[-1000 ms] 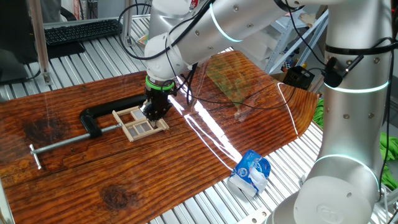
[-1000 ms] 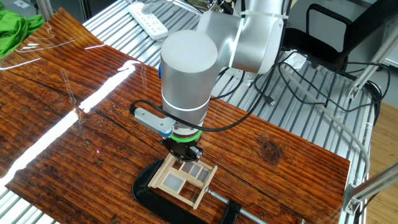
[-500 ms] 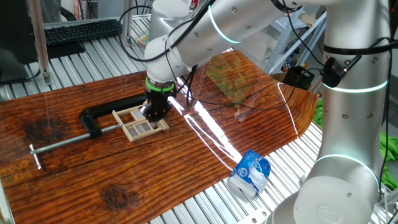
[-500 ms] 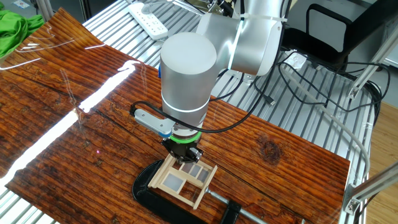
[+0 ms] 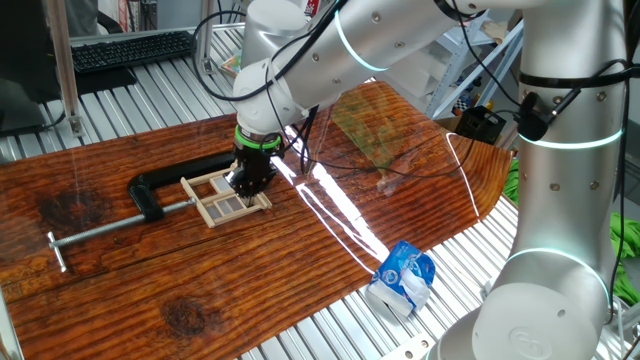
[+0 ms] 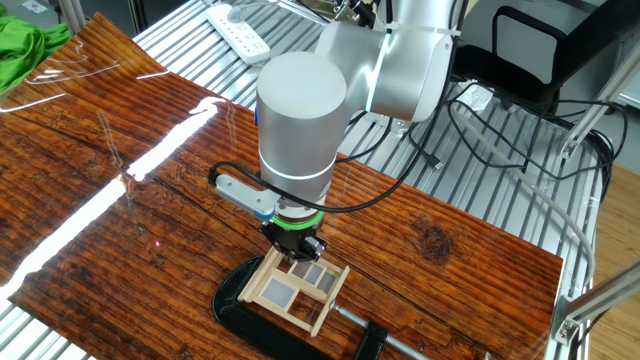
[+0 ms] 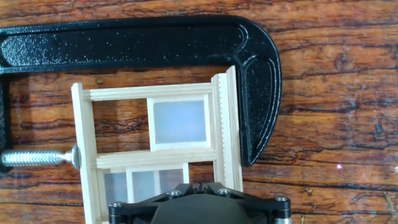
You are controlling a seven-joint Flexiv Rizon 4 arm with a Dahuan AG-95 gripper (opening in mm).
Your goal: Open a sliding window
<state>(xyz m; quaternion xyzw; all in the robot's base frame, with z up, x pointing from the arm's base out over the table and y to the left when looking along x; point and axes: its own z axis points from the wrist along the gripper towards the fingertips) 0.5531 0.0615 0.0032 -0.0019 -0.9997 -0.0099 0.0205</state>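
The sliding window (image 5: 222,198) is a small pale wood frame lying flat on the wooden table, held in a black C-clamp (image 5: 150,196). In the hand view the window (image 7: 155,149) shows a greyish pane at upper right and bare table through the upper left opening. The clamp's screw presses its left side and the clamp (image 7: 186,37) curves round its top and right. My gripper (image 5: 244,183) points straight down with its tips on the window's right part. Its fingers stand together at the window's lower edge (image 7: 194,185). It also shows in the other fixed view (image 6: 297,250) above the window (image 6: 295,292).
A blue and white packet (image 5: 402,278) lies at the table's near right edge. A keyboard (image 5: 130,48) sits behind the table. A white power strip (image 6: 238,30) and a green cloth (image 6: 25,50) lie beyond the table. Cables hang near the arm's base.
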